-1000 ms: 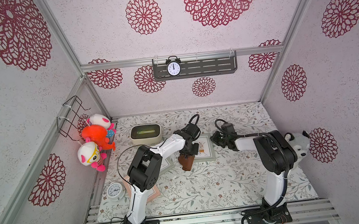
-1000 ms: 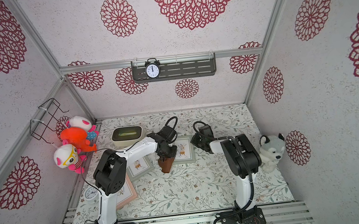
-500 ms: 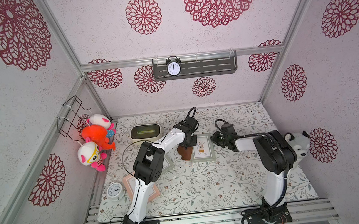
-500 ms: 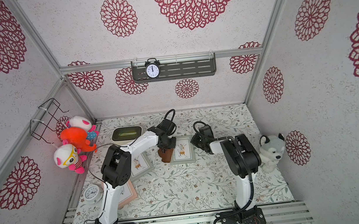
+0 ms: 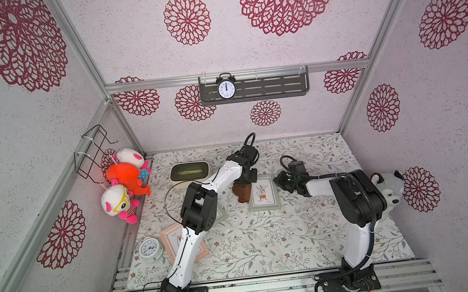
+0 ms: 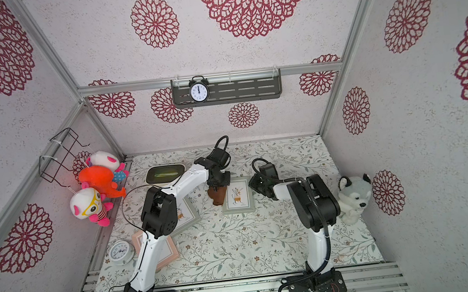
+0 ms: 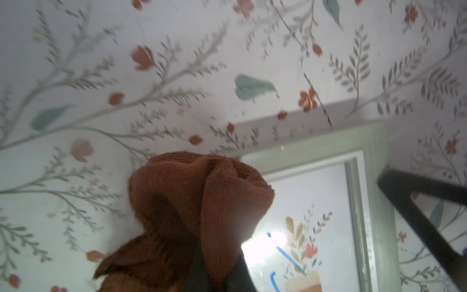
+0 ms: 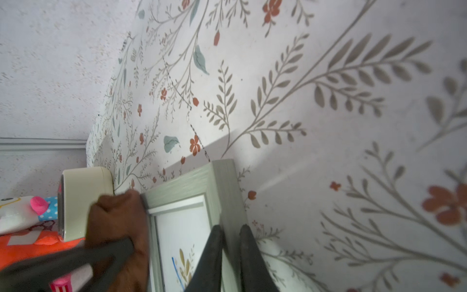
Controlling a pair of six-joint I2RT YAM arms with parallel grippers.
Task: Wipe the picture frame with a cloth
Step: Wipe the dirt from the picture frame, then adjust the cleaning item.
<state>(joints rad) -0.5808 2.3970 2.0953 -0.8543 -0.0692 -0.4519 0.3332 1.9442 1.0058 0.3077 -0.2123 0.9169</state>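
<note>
A grey-green picture frame (image 5: 264,207) (image 6: 238,210) with a potted-plant print lies flat at mid-table. A rumpled brown cloth (image 5: 243,192) (image 6: 218,194) hangs against its left edge, near the far left corner, held by my left gripper (image 5: 245,181) (image 7: 217,273), which is shut on it. In the left wrist view the cloth (image 7: 192,197) covers that corner of the frame (image 7: 316,149). My right gripper (image 5: 278,181) (image 8: 231,232) sits at the frame's right side, its two fingers closed on either side of the right rail (image 8: 227,192). Blue marks show on the glass.
A cream box (image 5: 189,172) stands behind the left arm. A pink frame (image 5: 174,241), a second grey frame (image 5: 220,213) and a white clock (image 5: 149,248) lie front left. Plush toys (image 5: 125,176) hang on the left wall, and a husky plush (image 5: 388,186) sits at the right.
My left gripper has carried the cloth along the frame's left side toward the back of the table. The right gripper has stayed at the frame's right rail.
</note>
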